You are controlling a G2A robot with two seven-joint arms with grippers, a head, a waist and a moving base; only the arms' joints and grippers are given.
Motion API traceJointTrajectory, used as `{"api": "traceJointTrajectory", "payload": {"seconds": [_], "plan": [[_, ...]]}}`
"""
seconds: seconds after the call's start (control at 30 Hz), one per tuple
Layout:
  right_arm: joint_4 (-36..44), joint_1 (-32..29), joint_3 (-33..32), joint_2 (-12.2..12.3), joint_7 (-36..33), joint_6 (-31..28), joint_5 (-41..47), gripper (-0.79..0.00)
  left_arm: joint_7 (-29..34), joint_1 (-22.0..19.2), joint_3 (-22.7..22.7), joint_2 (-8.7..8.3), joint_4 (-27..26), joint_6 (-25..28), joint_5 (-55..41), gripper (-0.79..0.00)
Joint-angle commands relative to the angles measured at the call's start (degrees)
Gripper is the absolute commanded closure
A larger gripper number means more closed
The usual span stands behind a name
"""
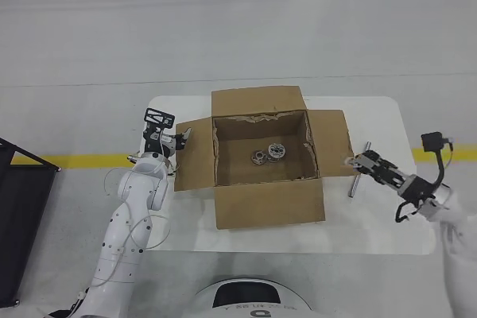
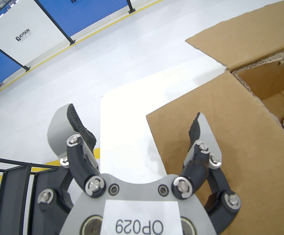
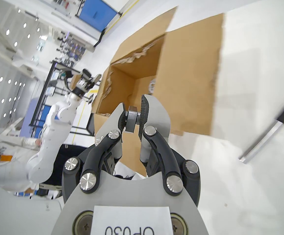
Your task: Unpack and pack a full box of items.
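Right claw point(image 3: 132, 110) clamps a small metal part point(image 3: 131, 121) beside the box point(image 3: 188, 74); left claw point(image 2: 134, 110) apart.

One cardboard box point(image 1: 266, 203), its four flaps spread open, sits on one white table point(image 1: 366, 230), with two round metal flanges point(image 1: 258, 157) point(image 1: 277, 149) lying inside it. One slim metal rod point(image 1: 356, 179) with a black band lies on the tabletop. Two grippers are at work: the left gripper point(image 2: 134, 113) holds nothing, the right gripper point(image 3: 133, 102) pinches one small metal block point(image 3: 131, 121). One black rack point(image 1: 8, 215) stands beside the table
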State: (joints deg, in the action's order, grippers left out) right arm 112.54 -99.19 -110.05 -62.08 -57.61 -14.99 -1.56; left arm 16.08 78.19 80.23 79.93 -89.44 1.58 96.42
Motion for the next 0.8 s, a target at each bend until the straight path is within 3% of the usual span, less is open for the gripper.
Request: {"api": "traceJointTrajectory", "payload": {"seconds": [0.0,0.27,0.57,0.6,0.63,0.7,0.73,0.77], "plan": [[0.1,3.7,5.9,0.1,-2.0,2.2,-2.0,0.000,0.0,0.0,0.0,0.00,0.0,0.0,0.0,-0.785],[-4.4,16.6,27.7,-0.7,-0.3,9.9,-16.1,0.000,0.0,0.0,0.0,0.00,0.0,0.0,0.0,-0.785],[-13.7,25.9,40.1,-2.0,4.3,16.1,-27.1,0.000,0.0,0.0,0.0,0.00,0.0,0.0,0.0,-0.785],[-14.6,26.6,40.9,-2.1,4.3,16.7,-28.1,-0.034,0.0,0.0,0.0,0.00,0.0,0.0,0.0,-0.785],[-15.0,27.2,41.5,-2.2,4.4,17.1,-28.7,-0.203,0.0,0.0,0.0,0.00,0.0,0.0,0.0,-0.785],[-15.3,27.7,42.1,-2.3,5.0,17.6,-29.8,-0.360,0.0,0.0,0.0,0.00,0.0,0.0,0.0,-0.785],[-14.9,27.6,42.0,-2.3,5.7,17.9,-30.3,-0.736,0.0,0.0,0.0,0.00,0.0,0.0,0.0,-0.785],[-14.0,27.2,41.7,-2.2,5.9,18.1,-30.0,-0.785,0.0,0.0,0.0,0.00,0.0,0.0,0.0,-0.785]]}}
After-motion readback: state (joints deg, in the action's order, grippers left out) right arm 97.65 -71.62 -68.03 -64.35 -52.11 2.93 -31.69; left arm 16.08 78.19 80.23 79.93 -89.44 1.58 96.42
